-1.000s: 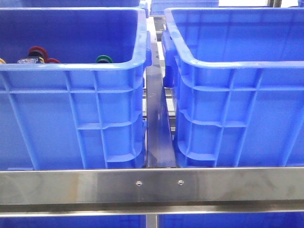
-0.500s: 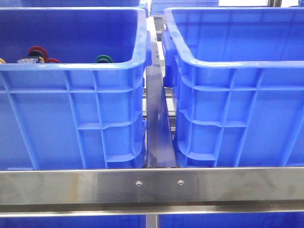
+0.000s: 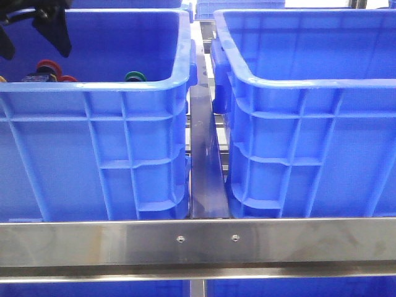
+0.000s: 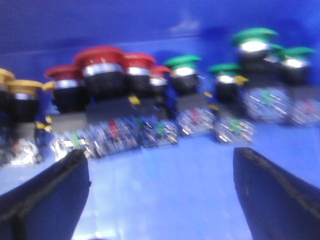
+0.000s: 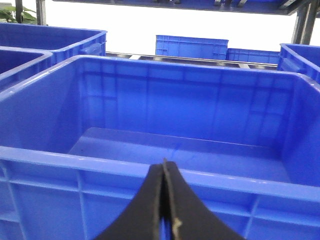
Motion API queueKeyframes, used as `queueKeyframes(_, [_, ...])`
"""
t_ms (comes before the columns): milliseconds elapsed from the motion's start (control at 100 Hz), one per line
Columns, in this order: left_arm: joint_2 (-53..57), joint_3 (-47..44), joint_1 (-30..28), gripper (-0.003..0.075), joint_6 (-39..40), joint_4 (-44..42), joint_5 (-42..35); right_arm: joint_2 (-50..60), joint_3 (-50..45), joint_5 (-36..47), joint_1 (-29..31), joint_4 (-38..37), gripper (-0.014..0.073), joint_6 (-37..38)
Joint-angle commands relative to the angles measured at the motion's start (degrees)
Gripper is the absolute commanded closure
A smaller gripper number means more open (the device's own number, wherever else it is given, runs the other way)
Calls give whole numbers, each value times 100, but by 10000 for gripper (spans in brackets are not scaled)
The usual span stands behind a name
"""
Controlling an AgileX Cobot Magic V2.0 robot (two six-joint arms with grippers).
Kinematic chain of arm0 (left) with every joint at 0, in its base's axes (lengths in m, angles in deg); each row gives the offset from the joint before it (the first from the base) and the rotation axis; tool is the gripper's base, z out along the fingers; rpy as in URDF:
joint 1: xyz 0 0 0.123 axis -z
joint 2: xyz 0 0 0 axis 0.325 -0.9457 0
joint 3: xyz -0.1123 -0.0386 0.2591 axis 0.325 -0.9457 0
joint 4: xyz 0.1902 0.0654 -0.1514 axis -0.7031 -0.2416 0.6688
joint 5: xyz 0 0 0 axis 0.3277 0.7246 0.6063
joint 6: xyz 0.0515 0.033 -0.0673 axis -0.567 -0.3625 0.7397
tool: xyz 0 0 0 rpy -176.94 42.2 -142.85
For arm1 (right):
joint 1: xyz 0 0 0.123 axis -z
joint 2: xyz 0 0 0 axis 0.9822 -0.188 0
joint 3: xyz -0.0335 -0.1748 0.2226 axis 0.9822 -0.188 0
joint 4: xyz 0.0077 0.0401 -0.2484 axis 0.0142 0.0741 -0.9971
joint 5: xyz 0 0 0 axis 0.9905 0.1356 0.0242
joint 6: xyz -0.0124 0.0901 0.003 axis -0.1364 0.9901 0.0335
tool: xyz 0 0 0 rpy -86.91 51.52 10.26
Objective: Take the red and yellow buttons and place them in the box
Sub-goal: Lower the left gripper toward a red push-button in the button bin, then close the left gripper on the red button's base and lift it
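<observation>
Red buttons (image 4: 100, 57) and yellow buttons (image 4: 20, 87) stand in a row with green ones (image 4: 184, 62) on the floor of the left blue crate (image 3: 93, 86). In the front view only a red cap (image 3: 46, 65), a green cap (image 3: 135, 77) and a yellow edge (image 3: 2, 79) show over the rim. My left gripper (image 3: 31, 38) hangs open and empty inside this crate, above the buttons; in its wrist view (image 4: 161, 155) the picture is blurred. My right gripper (image 5: 164, 162) is shut and empty, just outside the near rim of the empty right box (image 5: 100, 162), which also shows in the front view (image 3: 297, 80).
A steel rail (image 3: 198, 241) runs across in front of both crates, and a steel bar (image 3: 204, 161) fills the narrow gap between them. More blue crates (image 5: 192, 47) stand behind and beside the right box.
My left gripper has come into the front view at the top left, over the left crate's buttons. The crates and buttons have not moved.
</observation>
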Motion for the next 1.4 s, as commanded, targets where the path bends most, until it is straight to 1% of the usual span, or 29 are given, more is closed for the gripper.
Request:
queueKeyframes(0, [81,314,52,167,316,-255,-294,103,5,476,20,-42,660,1])
queueKeyframes(160, [-67,385,52,167,775,-702,-335,103,5,476,20,-42,660,1])
queueKeyframes(320, [-241,385,39,167,809,-794,-370,103,5,476,20,-42,660,1])
queueKeyframes(440, [-416,385,39,167,1058,-1018,-370,103,5,476,20,-42,660,1])
queueKeyframes(580, [-504,385,39,167,1075,-1018,-497,103,5,476,20,-42,660,1])
queueKeyframes(720, [-561,385,39,167,1263,-1174,-603,103,5,476,20,-42,660,1])
queueKeyframes(940, [-696,385,39,167,1263,-1213,-600,103,5,476,20,-42,660,1])
queueKeyframes(1010, [-749,385,39,181,1272,-1213,-589,103,5,476,20,-42,660,1])
queueKeyframes(1100, [-790,385,39,223,1272,-1213,-553,103,5,476,20,-42,660,1])
queueKeyframes(1190, [-790,385,39,308,1272,-1213,-540,103,5,476,20,-42,660,1])
queueKeyframes(1290, [-790,395,39,454,1272,-1213,-540,103,5,476,20,-42,660,1])
queueKeyframes(1390, [-757,395,39,637,1272,-1213,-540,103,5,476,20,-42,660,1])
